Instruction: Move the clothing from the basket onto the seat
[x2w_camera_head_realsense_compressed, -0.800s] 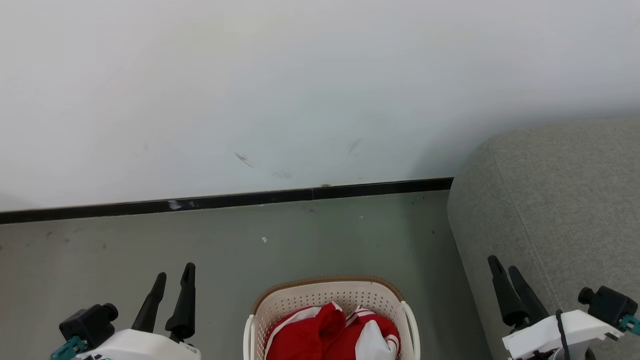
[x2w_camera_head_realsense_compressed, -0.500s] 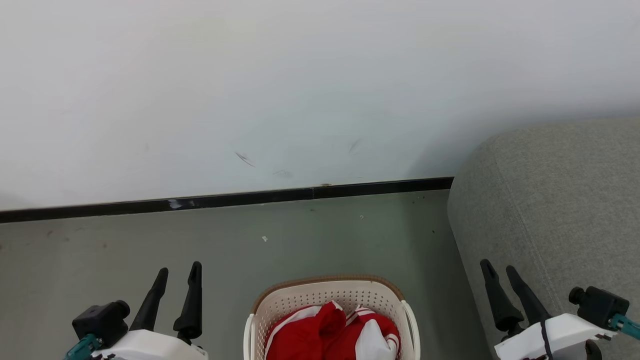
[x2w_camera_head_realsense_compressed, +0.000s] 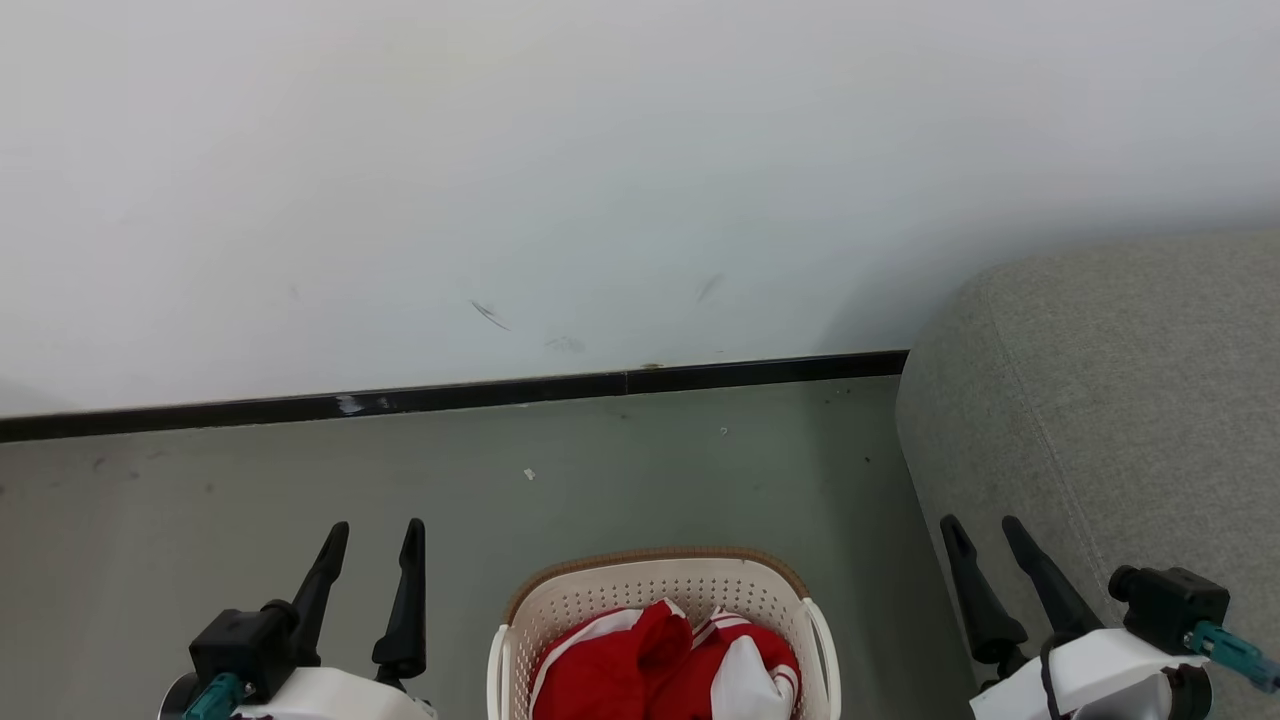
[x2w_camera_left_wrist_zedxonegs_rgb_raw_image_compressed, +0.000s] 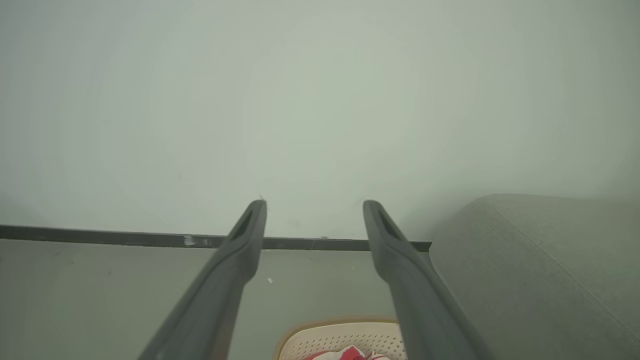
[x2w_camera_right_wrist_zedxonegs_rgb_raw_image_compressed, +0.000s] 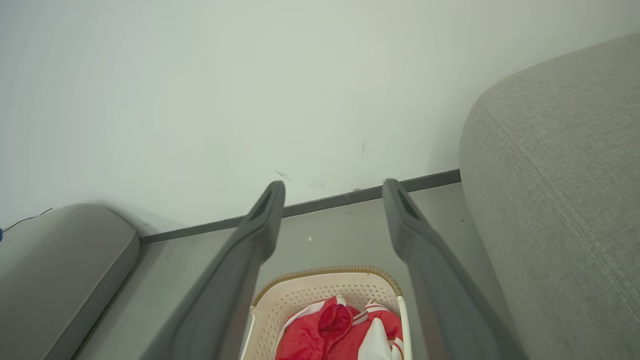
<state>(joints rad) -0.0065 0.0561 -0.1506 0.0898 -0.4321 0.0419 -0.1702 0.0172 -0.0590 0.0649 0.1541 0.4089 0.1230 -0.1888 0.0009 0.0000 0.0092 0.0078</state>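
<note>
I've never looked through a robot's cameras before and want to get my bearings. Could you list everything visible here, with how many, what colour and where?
clothing: one heap, garment count unclear, red with white stripes and panels, inside the basket
basket: one, cream with a brown rim, on the floor, left of the seat
seat: one, grey fabric, at the right
second cushion: one, grey, far left in the right wrist view
floor: grey-green, under the basket
wall: white, lightly scuffed, behind everything
skirting strip: one, black, where wall meets floor
left pincer: one, dark fingers apart, empty, left of the basket
right pincer: one, dark fingers apart, empty, right of the basket, before the seat
</note>
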